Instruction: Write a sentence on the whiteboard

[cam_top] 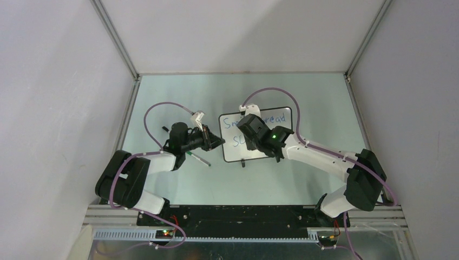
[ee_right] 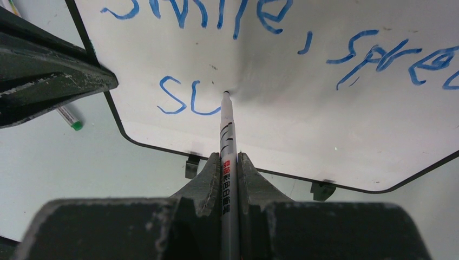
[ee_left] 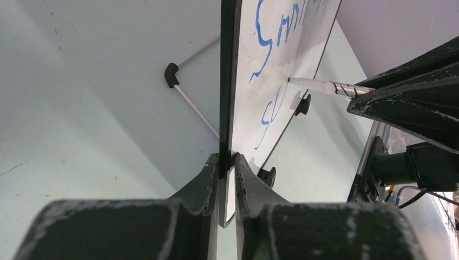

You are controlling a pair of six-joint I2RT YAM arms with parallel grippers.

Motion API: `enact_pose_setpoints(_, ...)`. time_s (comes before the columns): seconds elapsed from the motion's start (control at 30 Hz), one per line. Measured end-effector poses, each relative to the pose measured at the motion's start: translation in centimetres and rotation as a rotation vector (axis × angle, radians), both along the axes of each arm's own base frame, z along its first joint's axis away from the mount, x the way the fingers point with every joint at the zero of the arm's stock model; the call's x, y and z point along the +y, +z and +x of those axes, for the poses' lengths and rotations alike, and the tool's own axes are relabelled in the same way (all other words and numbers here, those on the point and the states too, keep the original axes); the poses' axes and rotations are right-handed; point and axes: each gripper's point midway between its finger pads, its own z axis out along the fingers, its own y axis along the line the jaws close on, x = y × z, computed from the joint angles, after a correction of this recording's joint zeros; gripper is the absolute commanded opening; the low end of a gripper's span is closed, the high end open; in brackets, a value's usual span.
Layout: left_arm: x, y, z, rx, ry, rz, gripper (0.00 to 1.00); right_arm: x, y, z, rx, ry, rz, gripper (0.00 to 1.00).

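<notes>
Nearest the arm bases, a loose pen (cam_top: 199, 158) with a green end lies on the table (cam_top: 325, 108) under the left arm. Just past it we see the left gripper (ee_left: 227, 160) with its fingers narrowed onto the left edge of the whiteboard (ee_right: 325, 124), the thin black frame pinched between them. The board sits mid-table between the two arms, with small black feet along its near edge. From the right, the right gripper (ee_right: 229, 160) has its fingers clamped tight on a white marker (ee_right: 227, 135), whose tip touches the board. We read the sentence (ee_right: 173, 95) in blue: "SU" beside the tip on the nearer line, and "Smile, spre" on the farther line, the rest cut off.
</notes>
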Motion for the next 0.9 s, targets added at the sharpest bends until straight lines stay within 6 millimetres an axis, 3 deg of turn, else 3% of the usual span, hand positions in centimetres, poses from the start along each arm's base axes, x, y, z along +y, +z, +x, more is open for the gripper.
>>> enact_pose_setpoints(0.9, -0.02, 0.03, -0.07, 0.001, 0.0, 0.002, 0.06, 0.01, 0.42, 0.06, -0.009, -0.01, -0.002, 0.0)
